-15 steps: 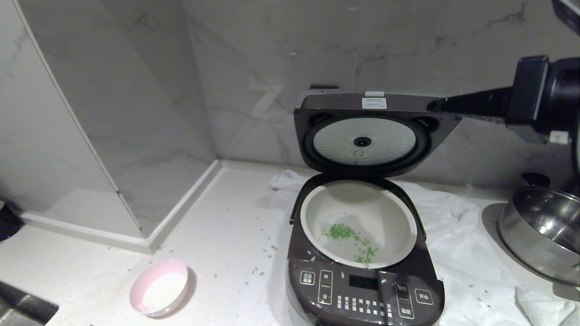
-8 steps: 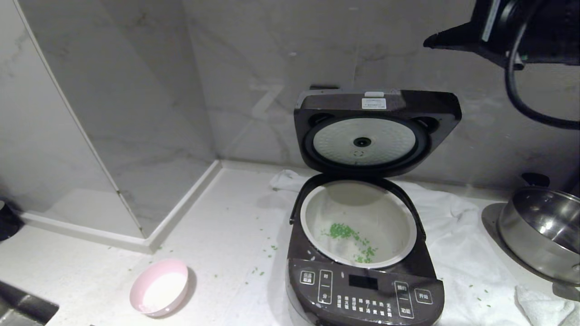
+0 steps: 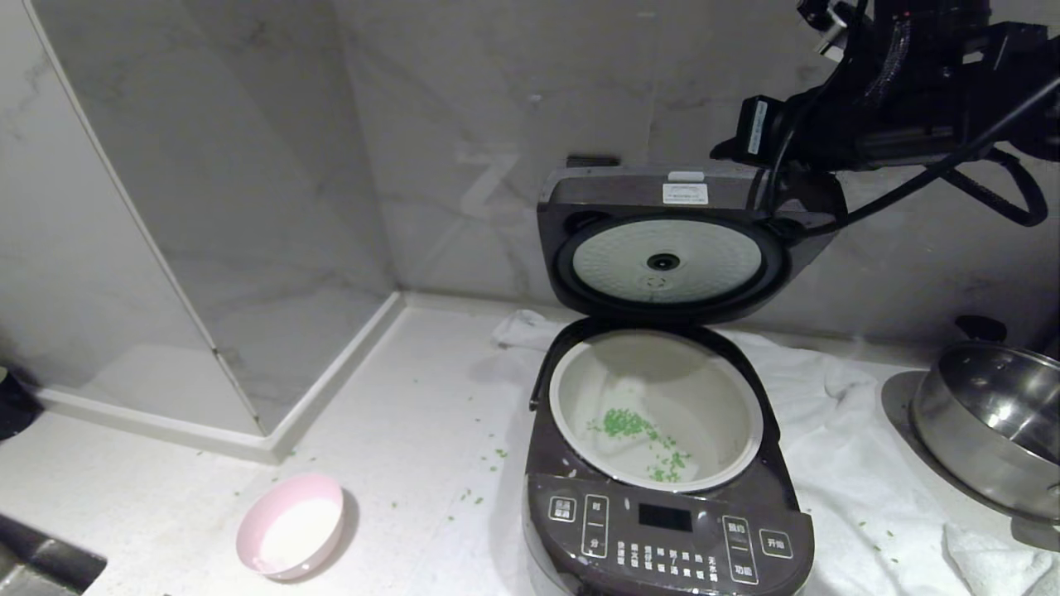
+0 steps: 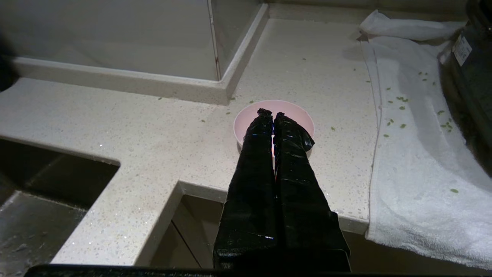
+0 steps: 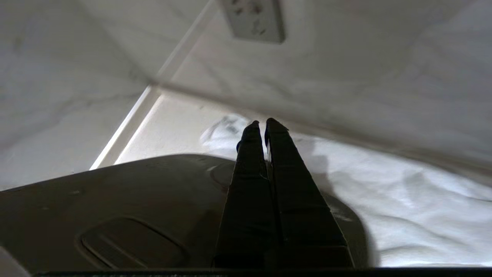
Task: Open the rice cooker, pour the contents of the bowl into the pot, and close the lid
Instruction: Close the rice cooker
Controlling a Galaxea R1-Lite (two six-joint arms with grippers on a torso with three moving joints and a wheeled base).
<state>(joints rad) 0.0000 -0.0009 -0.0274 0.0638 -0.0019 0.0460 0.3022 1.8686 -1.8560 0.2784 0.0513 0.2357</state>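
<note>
Counter [image 3: 397,430] is pale speckled stone running into a marble corner, and most of it sits well below the right tool [image 5: 260,124], which hangs up high behind the top edge of the raised lid [image 3: 687,240]. Towel [image 3: 836,463], white and rumpled, is spread on the counter under the cooker [image 3: 671,530] and out past it, below that tool too. Cooker is the big dark brown-grey thing, standing open with its button panel facing the robot. Its lid stands upright on the hinge, silvery round plate showing, and in the right wrist view the tool's two black fingers [image 5: 250,154] are pressed together with nothing between them, just over the lid's dark outer side and pointing down toward the towel behind it. Can't tell if they actually touch the lid. There's a wall socket [image 5: 254,19] on the marble beyond the tips.

Steel pan [image 3: 990,422] sits on the counter below the right arm, off to the cooker's right. Pot [image 3: 654,406] sits inside the cooker, cream-white, with a small scatter of green bits [image 3: 633,430] on its bottom.

Left tool [image 4: 273,114] is parked low off the counter's front edge, fingers closed tight on nothing, tips lined up with the bowl [image 3: 291,524] from the wrist camera. Bowl is small, pale pink, upright on the counter to the cooker's left, well away from the right tool, and looks empty inside. A few stray green bits are scattered on the counter and towel around it.
</note>
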